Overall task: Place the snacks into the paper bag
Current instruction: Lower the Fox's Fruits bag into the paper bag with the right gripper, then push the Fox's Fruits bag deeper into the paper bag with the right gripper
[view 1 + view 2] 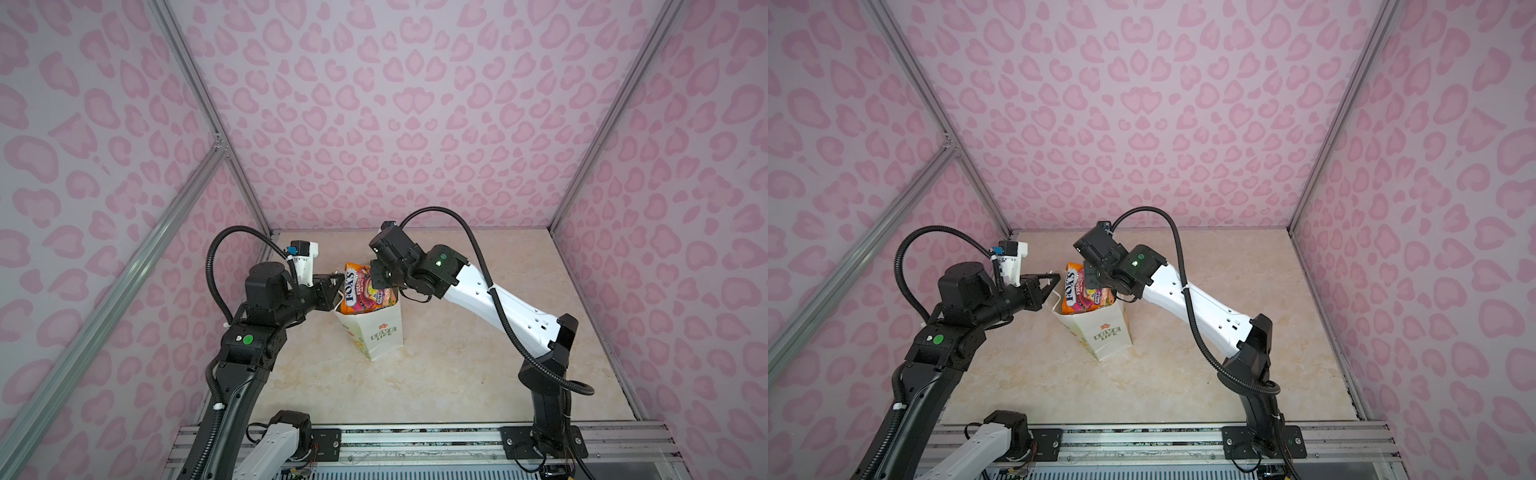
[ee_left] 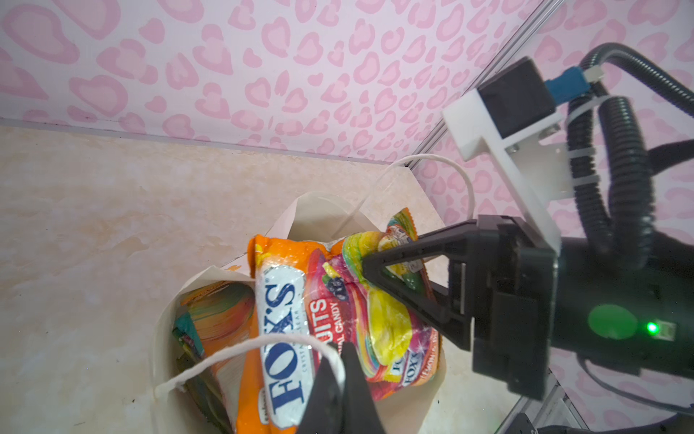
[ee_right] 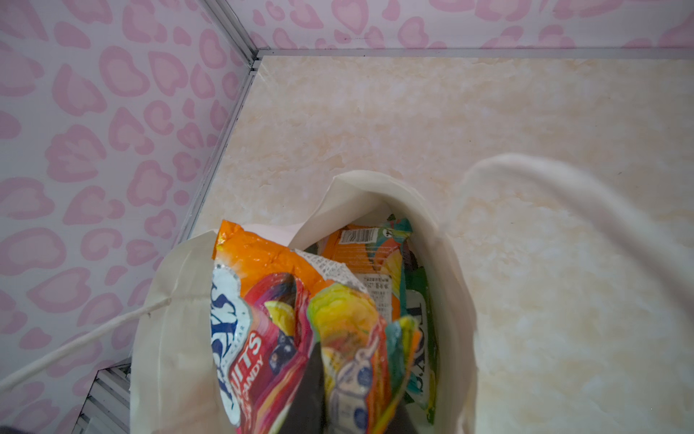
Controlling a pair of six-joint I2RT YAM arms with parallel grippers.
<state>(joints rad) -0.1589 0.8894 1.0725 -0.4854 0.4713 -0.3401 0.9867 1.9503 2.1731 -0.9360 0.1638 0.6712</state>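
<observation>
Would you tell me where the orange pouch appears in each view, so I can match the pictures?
In a top view: the orange pouch sticks out of the bag, just left of centre.
In a top view: likewise, left of centre.
Left wrist: in the bag's mouth, FOX'S logo facing the camera.
Right wrist: against the bag's wall, logo partly seen.
Shared landmark: the bag's white rim.

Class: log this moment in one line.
left gripper: shut on handle | right gripper: shut on orange pouch | paper bag: upright

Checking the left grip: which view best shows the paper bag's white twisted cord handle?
Left wrist: the white twisted cord handle runs into the shut left gripper. Right wrist shows a taut stretch; both top views, a sliver.
</observation>
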